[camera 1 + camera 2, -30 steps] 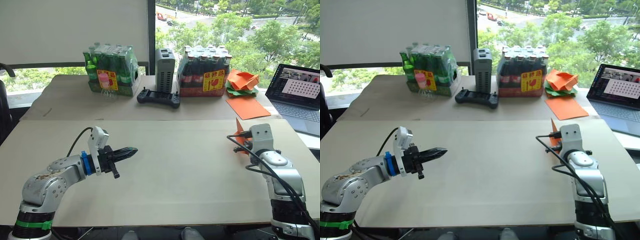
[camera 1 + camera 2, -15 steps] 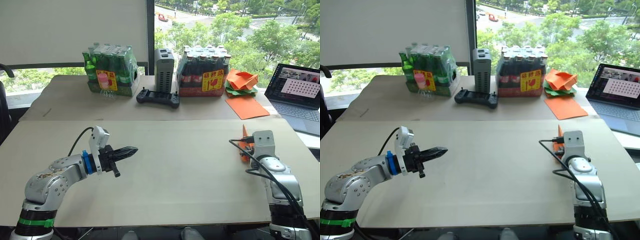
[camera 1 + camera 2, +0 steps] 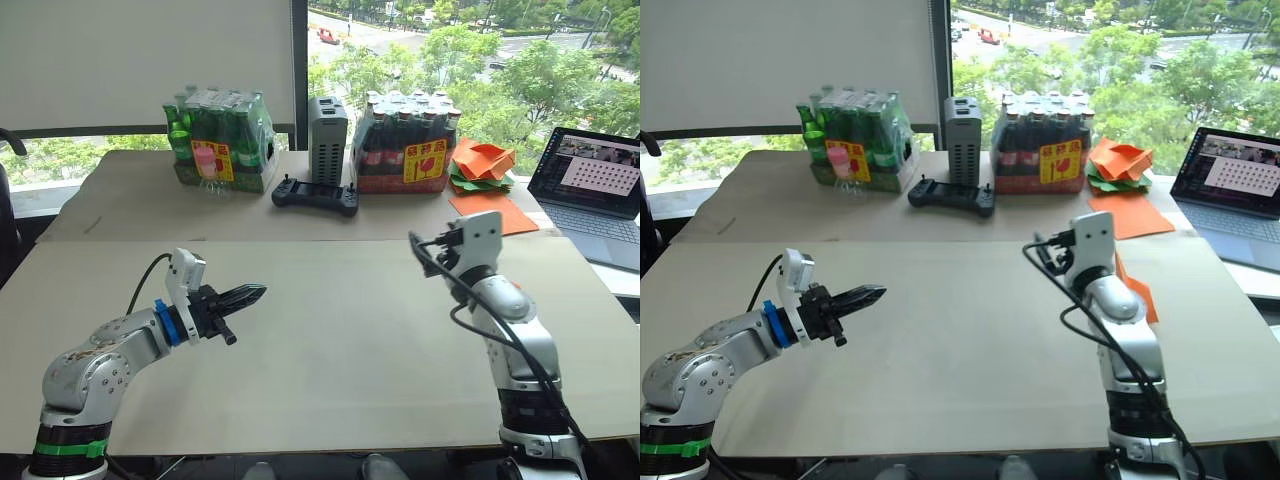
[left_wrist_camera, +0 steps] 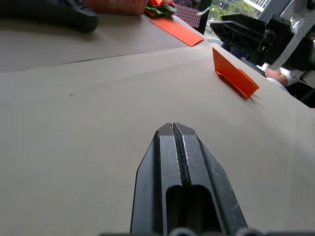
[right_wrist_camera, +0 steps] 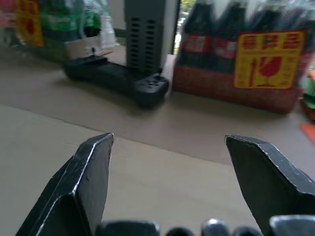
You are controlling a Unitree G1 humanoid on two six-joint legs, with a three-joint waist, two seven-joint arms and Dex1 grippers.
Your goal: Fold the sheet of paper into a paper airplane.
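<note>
Beige matte desk (image 3: 330, 340) carries the folded orange paper airplane (image 4: 234, 73) at right of frame beside the wide-fingered right gripper (image 5: 167, 147), while left gripper (image 4: 174, 129) fingers press together, empty.

The paper airplane (image 4: 235, 73) is small, orange and folded. It rests partly upright on the bench's right side, nothing touching it.

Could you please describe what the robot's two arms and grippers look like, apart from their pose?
Both arms are silver-grey metal with rounded joint housings, and a black cable loops along each. The left arm carries a blue collar behind its gripper, a white camera block on the wrist and a green band near the base. The left gripper has two black tapered jaws. The right gripper has broad black wedge-shaped jaws, beneath a white wrist block.
</note>
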